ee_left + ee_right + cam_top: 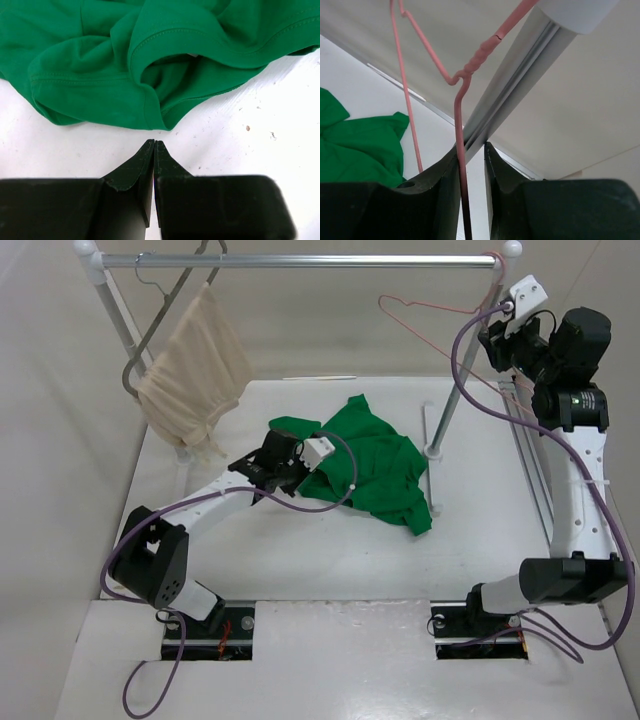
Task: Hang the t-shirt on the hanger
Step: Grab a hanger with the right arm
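The bright green t-shirt (375,470) lies crumpled on the white table, in the middle. In the left wrist view its hemmed folds (150,60) fill the top. My left gripper (295,480) is shut and empty, its tips (154,142) above the bare table just short of the shirt's near edge. The pink wire hanger (440,308) hangs from the right end of the rack rail. My right gripper (492,332) is raised beside it. In the right wrist view the hanger's wire (461,125) runs down between the parted jaws (471,145), against the left finger, with a gap to the right finger.
A metal clothes rack rail (300,260) spans the back, with its right post (450,410) standing on the table beside the shirt. A dark grey hanger carrying a beige cloth (190,370) hangs at the rail's left end. The rack post (520,85) passes close behind my right fingers.
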